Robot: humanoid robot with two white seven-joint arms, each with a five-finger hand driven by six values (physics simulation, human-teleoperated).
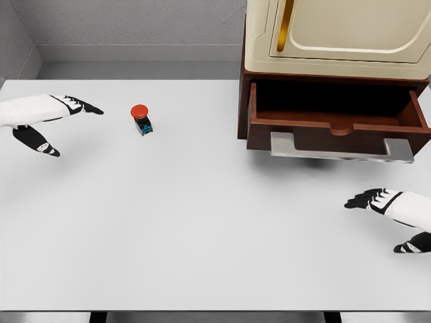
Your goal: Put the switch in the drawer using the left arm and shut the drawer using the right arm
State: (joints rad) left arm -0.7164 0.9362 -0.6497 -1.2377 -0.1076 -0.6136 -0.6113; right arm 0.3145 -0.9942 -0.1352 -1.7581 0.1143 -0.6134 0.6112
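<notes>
Switch (141, 119) with a red button stands on the white table (202, 229), just right of the left hand (47, 118), whose fingers are spread and empty. Drawer (337, 121) hangs open below the cabinet (337, 33). Right hand (394, 212) rests open, empty.

switch (141, 119): red-capped, upright on table | drawer (337, 124): brown, open

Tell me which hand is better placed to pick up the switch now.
Left. The left hand is open just beside the switch; the right hand is across the table, below the open drawer.
</notes>
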